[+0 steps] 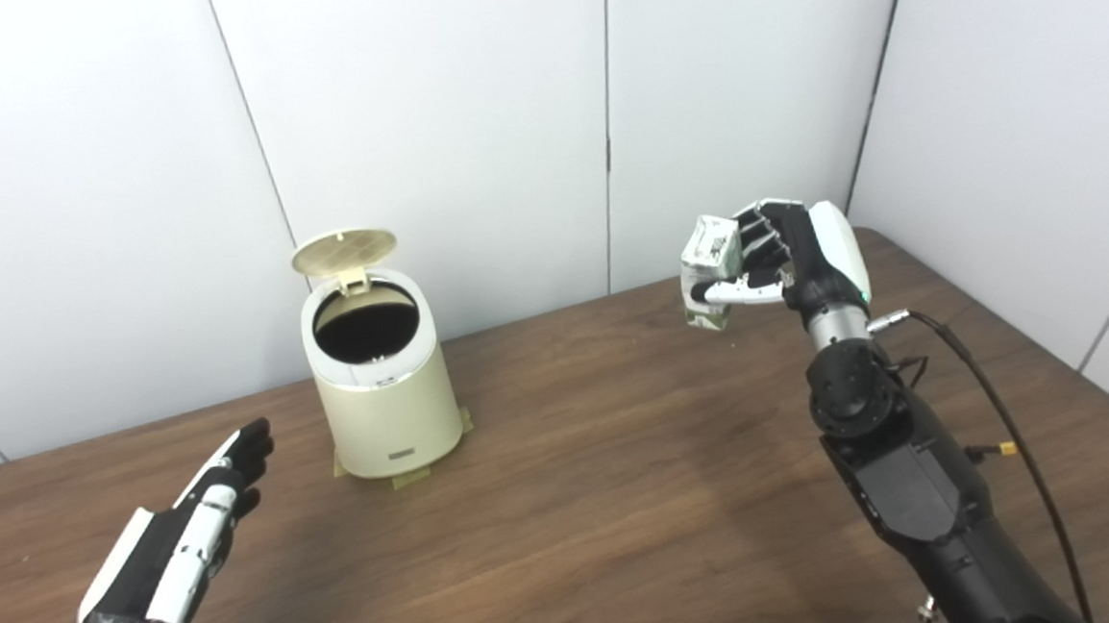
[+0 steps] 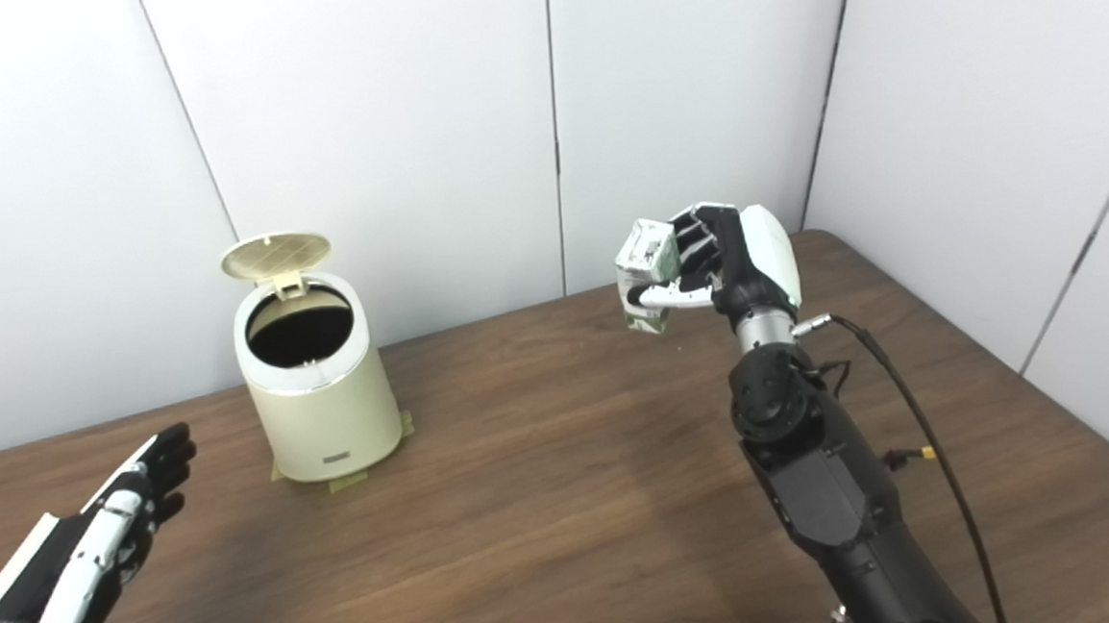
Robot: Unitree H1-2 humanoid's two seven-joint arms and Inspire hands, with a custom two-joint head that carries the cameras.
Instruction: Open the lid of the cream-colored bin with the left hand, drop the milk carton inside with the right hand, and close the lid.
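The cream-colored bin (image 1: 385, 399) stands on the brown table at the left of centre. Its round lid (image 1: 343, 251) is flipped up at the back, and the dark inside shows. My right hand (image 1: 787, 259) is shut on the small milk carton (image 1: 709, 269) and holds it upright in the air above the table, well to the right of the bin. My left hand (image 1: 203, 516) is open and empty, fingers straight, high over the table to the front left of the bin, apart from it.
The wooden table (image 1: 605, 501) ends at white wall panels behind and on the right. Tape patches (image 1: 413, 478) lie under the bin's base. A black cable (image 1: 993, 400) runs along my right forearm.
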